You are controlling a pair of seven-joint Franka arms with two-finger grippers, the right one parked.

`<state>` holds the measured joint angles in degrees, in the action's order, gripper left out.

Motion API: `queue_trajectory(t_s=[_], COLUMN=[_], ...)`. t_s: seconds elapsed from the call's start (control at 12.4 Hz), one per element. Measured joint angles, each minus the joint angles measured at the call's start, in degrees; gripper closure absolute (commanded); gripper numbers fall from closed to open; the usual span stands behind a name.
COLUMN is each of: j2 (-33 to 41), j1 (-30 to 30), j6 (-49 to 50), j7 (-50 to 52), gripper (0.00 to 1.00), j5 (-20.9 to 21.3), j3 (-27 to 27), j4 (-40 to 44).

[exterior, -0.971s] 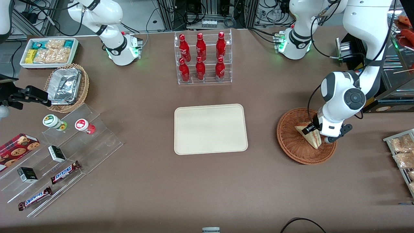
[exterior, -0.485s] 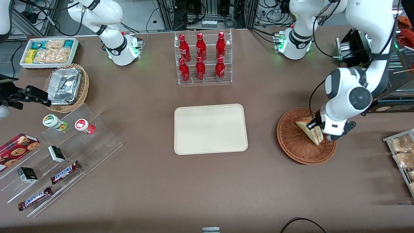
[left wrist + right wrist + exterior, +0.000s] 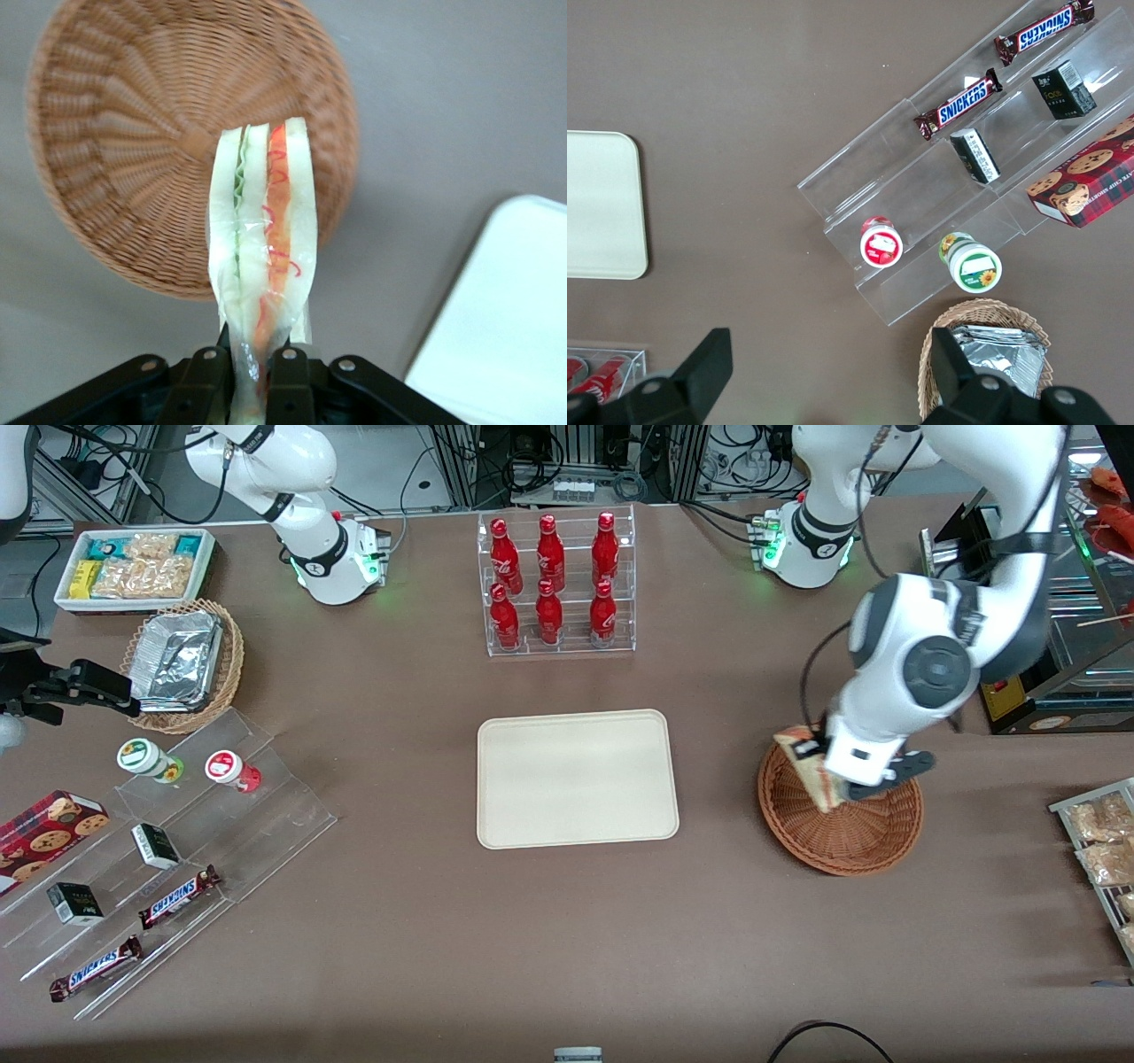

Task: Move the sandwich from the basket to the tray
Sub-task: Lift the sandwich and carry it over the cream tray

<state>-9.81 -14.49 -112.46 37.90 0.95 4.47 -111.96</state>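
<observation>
A: Where's the sandwich (image 3: 261,257)?

B: Clamped in the left gripper (image 3: 251,367), lifted above the wicker basket (image 3: 850,837).

A: Which step?

B: Carrying, I'd say. Next it needs moving over the cream tray (image 3: 576,778), then lowering.

Even, bright overhead light, soft shadows

The gripper (image 3: 252,376), clamping the sandwich (image 3: 261,266) above the basket (image 3: 842,837), looks slightly soft up close; the table (image 3: 567,939) shows faint diffuse shadows and the foil trays (image 3: 177,660) glare mildly.
</observation>
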Motion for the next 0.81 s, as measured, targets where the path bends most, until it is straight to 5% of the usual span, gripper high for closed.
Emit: queue_trajectory(t_s=[0.32, 0.81], j2=[-5.70, -23.16], j1=[-10.20, -22.38], j6=[-0.08, -0.25], j7=[0.69, 4.75], gripper=[1.00, 1.00], j5=[-3.92, -4.47], j3=[0.23, 0.24], j4=[5.85, 23.32])
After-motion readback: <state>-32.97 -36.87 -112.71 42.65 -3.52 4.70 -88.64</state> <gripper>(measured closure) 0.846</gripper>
